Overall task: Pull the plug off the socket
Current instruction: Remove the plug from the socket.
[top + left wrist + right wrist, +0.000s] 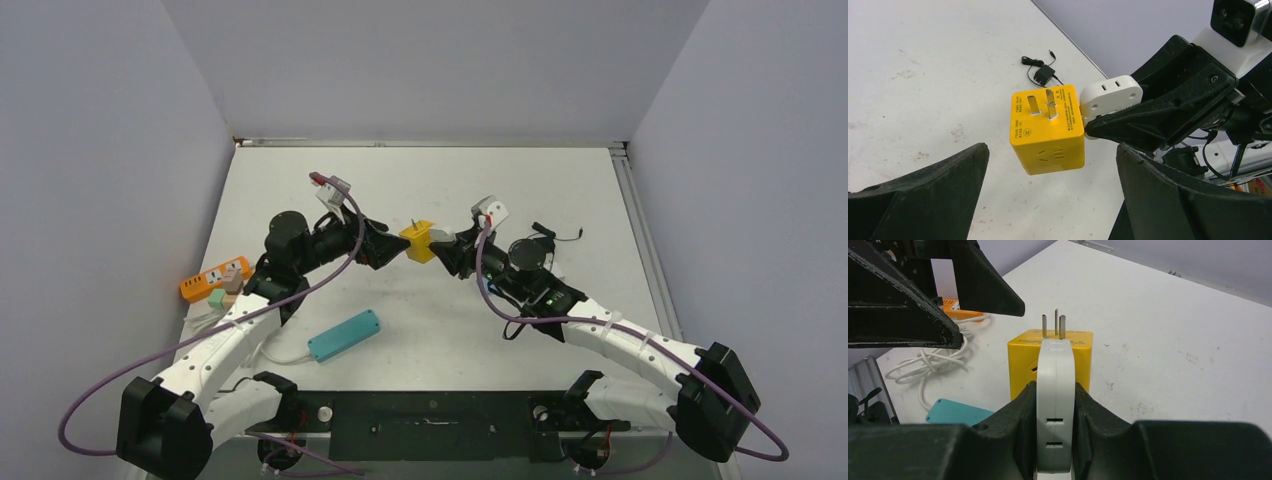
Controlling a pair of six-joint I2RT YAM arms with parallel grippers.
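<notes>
Bright yellow cube socket (1048,130) with silver prongs and grey printed markings; plain white flat plug (1110,94); matt black gripper fingers (1153,117). Farther off, orange power strip (216,279), teal flat box (344,335), white scuffed table (560,190).

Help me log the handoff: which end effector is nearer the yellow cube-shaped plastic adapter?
Right. The right end effector clamps the white plastic plug seated in the yellow cube-shaped plastic adapter; the left end effector stands open, straddling the cube without touching.

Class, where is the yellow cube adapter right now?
In the top view the yellow cube adapter sits mid-table, off the surface, joined to the white plug gripped by the right claw, facing the open left claw.
</notes>
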